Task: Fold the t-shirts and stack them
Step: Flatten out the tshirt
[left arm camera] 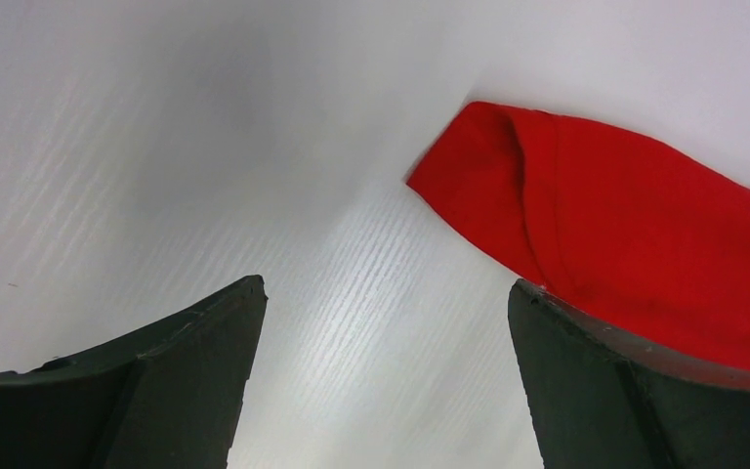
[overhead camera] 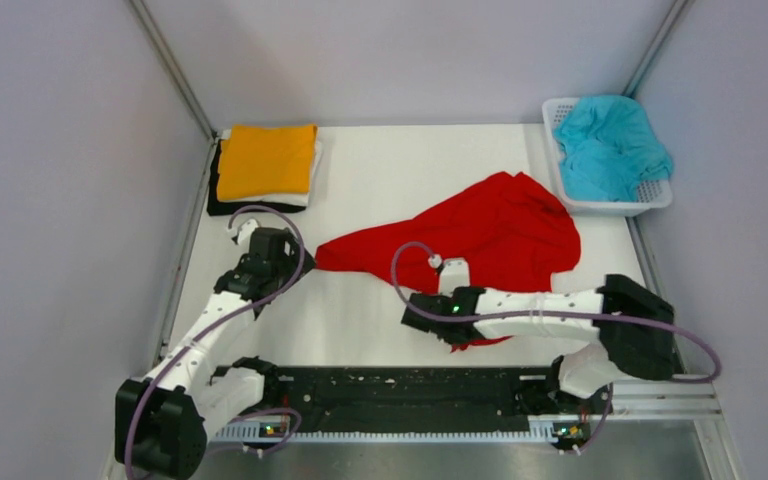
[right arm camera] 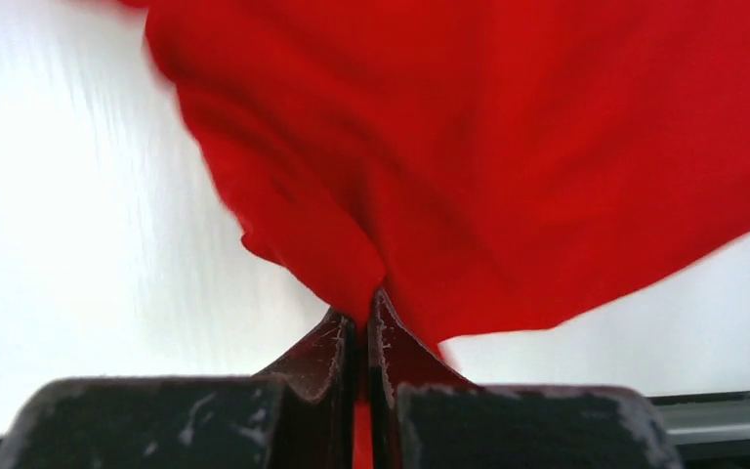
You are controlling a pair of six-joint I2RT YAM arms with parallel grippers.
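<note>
T-shirt (overhead camera: 500,225), bright red, clamped in right gripper (right arm camera: 361,311), sleeve tip just beside wide-open, empty left gripper (left arm camera: 386,285).

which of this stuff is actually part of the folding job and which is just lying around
Part of the job:
red t-shirt, pinched in the right gripper
orange t-shirt, on top of the folded stack
white t-shirt and black t-shirt, under it
teal t-shirt, crumpled in the basket

Just there:
white basket
table
</note>
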